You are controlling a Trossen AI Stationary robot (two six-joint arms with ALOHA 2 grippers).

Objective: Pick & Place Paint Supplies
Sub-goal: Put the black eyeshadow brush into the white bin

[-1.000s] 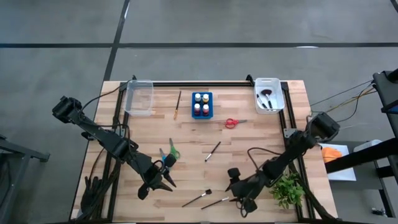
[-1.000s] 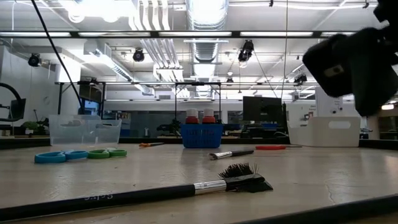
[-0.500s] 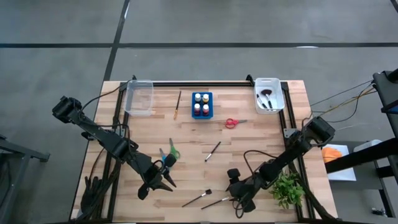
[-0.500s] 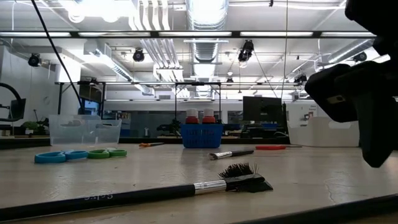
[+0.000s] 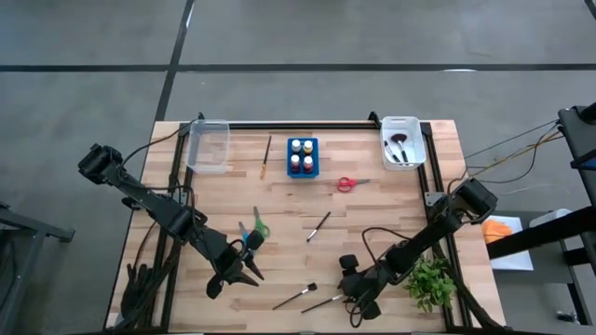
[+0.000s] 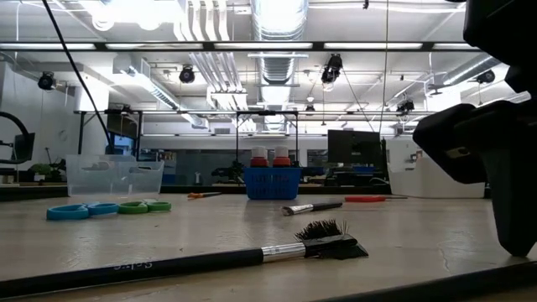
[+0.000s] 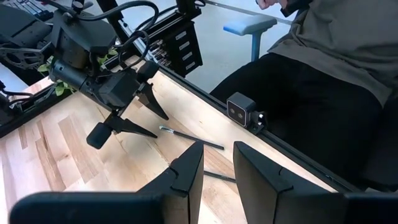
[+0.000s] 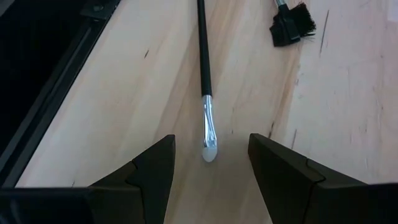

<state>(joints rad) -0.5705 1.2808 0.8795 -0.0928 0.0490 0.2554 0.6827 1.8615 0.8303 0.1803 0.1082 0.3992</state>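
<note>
The right gripper point(image 8: 210, 163) is low over the table point(image 5: 372, 209), far from the blue bottle holder point(image 5: 302, 156), at the edge where the low camera sits. Its two dark fingers point(image 8: 152, 171) are spread apart and hold nothing. The pale tip of a thin black brush point(image 8: 205, 81) lies on the wood between them, not touching either one. Just beside it lies a second black brush with a dark bushy head point(image 8: 291, 26).

The left gripper point(image 5: 244, 270) is also far from the holder, off to the left of the two brushes. Its fingers point(image 7: 186, 171) have a small gap and nothing is in them. Blue scissors point(image 5: 243, 240) and green scissors point(image 5: 259, 224) lie just beside it, toward the holder.

Another brush point(image 5: 318, 226) lies on the wood between the holder and the right gripper. Red scissors point(image 5: 350, 183) lie close to the holder's right. A wooden-handled brush point(image 5: 266, 156) lies close to its left. Small paint bottles point(image 5: 307, 161) stand inside the holder. A clear bin point(image 5: 208, 146) is left of it, and a white bin point(image 5: 403, 141) with brushes in it is right of it.
</note>
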